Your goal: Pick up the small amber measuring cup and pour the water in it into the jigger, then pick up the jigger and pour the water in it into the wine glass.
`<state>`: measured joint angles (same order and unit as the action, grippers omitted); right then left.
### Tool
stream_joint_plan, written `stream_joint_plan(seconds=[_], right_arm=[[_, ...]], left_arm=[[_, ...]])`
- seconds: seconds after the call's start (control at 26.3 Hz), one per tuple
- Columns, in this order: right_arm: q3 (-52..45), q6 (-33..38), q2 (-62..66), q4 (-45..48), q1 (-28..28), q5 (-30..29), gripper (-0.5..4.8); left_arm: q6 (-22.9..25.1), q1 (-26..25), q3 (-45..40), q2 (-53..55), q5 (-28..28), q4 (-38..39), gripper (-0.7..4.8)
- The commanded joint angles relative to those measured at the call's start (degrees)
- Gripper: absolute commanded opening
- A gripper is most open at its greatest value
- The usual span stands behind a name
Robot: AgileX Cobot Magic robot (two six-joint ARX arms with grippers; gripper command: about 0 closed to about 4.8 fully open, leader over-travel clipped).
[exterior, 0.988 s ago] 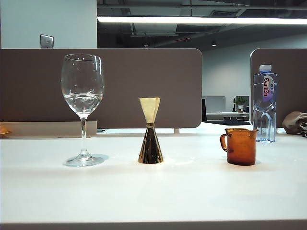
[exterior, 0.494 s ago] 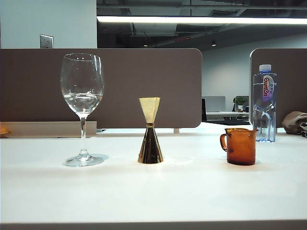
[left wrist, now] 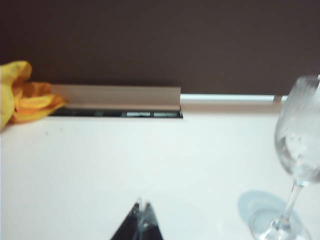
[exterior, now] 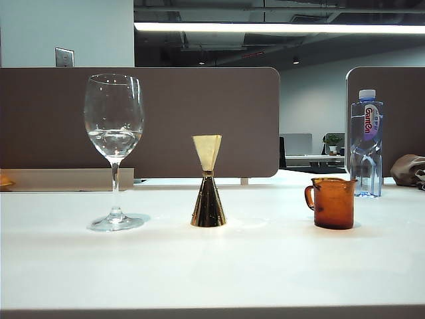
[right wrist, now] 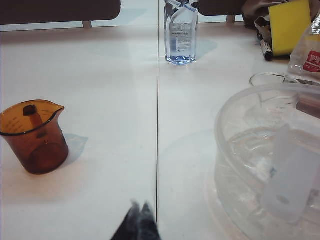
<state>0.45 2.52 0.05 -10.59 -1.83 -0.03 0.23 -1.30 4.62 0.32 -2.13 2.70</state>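
Jigger [exterior: 208,182] stands mid-table; left end effector [left wrist: 141,206] and right end effector [right wrist: 139,207] closed.

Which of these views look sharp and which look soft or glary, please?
Exterior view: sharp, bright ceiling strip light, soft shadow under the wine glass. Left wrist view: soft, left claw blurred. Right wrist view: small amber measuring cup clear, right claw blurred.

You see a clear glass wine glass [exterior: 114,126], a shiny gold metal jigger [exterior: 208,183], a translucent amber measuring cup [exterior: 331,203], and a smooth matt white table [exterior: 212,266].
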Motion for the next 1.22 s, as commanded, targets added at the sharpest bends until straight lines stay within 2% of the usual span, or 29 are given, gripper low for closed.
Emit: stream_joint_plan(seconds=[0.04, 0.19, 0.38, 0.65, 1.22], right_arm=[[-0.28, 0.07, 0.07, 0.11, 0.00, 0.07, -0.05], [-0.28, 0.04, 0.07, 0.11, 0.00, 0.07, -0.05], [-0.28, 0.04, 0.07, 0.11, 0.00, 0.07, -0.05], [-0.28, 0.04, 0.07, 0.11, 0.00, 0.07, -0.05], [-0.28, 0.04, 0.07, 0.11, 0.00, 0.07, -0.05]], left_arm=[[-0.35, -0.07, -2.03, 0.02, 0.00, -0.66, -0.02], [-2.75, -0.07, -4.22, 0.02, 0.02, -0.59, -0.02], [-3.69, -0.07, -4.20, 0.02, -0.02, 7.89, -0.02], [-0.50, -0.07, -4.20, 0.02, 0.00, 7.76, -0.02], [-0.48, -0.07, -4.20, 0.02, -0.07, 7.72, -0.02]])
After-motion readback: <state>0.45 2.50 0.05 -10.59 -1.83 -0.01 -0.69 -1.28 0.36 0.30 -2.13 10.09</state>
